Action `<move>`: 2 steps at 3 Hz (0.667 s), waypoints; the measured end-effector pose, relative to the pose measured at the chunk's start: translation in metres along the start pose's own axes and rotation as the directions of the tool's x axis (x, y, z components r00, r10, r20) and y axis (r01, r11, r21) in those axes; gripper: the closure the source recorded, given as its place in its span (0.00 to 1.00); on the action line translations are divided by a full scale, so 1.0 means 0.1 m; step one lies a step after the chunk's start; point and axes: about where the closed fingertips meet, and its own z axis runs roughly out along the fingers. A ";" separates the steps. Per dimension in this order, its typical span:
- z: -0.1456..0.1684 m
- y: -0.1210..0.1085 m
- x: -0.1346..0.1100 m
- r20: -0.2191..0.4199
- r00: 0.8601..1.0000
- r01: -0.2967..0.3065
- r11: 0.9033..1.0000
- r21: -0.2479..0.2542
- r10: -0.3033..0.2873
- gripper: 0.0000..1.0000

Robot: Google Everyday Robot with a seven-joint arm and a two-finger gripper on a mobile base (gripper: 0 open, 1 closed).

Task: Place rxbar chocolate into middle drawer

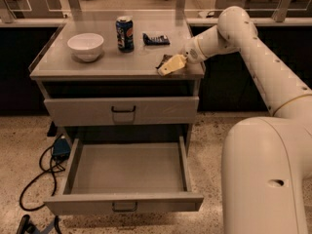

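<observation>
Gripper (170,65) at cabinet top (97,66) edge, jaws closed on small dark rxbar chocolate (162,59), middle drawer (125,203) open

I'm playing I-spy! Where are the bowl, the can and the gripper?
bowl (86,48): camera view, side.
can (125,35): camera view, label.
gripper (165,68): camera view, its tip, at the counter's (97,66) front right corner.

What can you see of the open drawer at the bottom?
The open drawer is wide, shallow and grey, and it looks like metal. It is pulled far out and sits level. Its front carries a small dark handle. Nothing shows inside it. A shut drawer sits right above it. The gripper is higher up, on the counter top near its front right corner, and does not touch the open drawer.
</observation>
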 end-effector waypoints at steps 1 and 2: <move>-0.01 0.01 -0.01 0.000 1.000 0.000 1.000 0.000 0.000 1.00; -0.04 0.01 -0.05 0.000 1.000 0.000 1.000 0.000 0.000 1.00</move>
